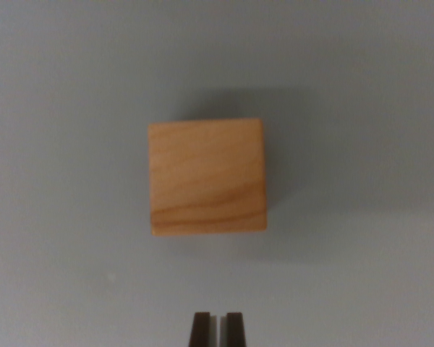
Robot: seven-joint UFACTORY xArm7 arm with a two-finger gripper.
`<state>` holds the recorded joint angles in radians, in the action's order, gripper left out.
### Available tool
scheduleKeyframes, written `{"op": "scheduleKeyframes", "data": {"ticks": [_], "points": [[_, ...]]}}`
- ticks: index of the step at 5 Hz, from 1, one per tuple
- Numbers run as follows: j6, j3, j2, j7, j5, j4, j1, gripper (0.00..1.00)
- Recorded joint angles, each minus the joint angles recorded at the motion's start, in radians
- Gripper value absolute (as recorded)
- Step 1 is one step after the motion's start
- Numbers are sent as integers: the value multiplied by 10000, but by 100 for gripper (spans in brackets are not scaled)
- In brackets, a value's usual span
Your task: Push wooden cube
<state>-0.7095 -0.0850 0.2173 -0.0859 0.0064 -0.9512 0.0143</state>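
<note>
Wood grain runs in wavy bands across the top face of the wooden cube (pixel 207 177), which sits near the middle of the wrist view on a plain pale grey surface (pixel 58 217). The cube stands flat and nearly square to the frame, turned only a touch, with a thin strip of its near side face showing along its lower edge. A soft shadow spreads from the cube toward the upper part of the view and toward the wrist view's right. Below the cube, at the bottom edge of the frame, the gripper (pixel 217 329) shows as two dark fingertips (pixel 200 329) standing side by side, with only a thin pale sliver between them, so the jaws are drawn together and hold nothing. The tips line up roughly under the cube's middle, a little toward its right half in the wrist view, and a clear band of bare grey surface separates them from the cube's near edge, so the tool is apart from the cube. A tiny pale speck marks the surface below and left of the cube.
</note>
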Motion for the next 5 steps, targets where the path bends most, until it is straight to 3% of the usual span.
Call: {"op": "scheduleKeyframes", "data": {"ticks": [1,2,5], "points": [[0,0,0,0,0,0,0,0],[313,-19,96,-50,16,245,-2,0],[588,-37,181,-93,29,460,-3,0]]}}
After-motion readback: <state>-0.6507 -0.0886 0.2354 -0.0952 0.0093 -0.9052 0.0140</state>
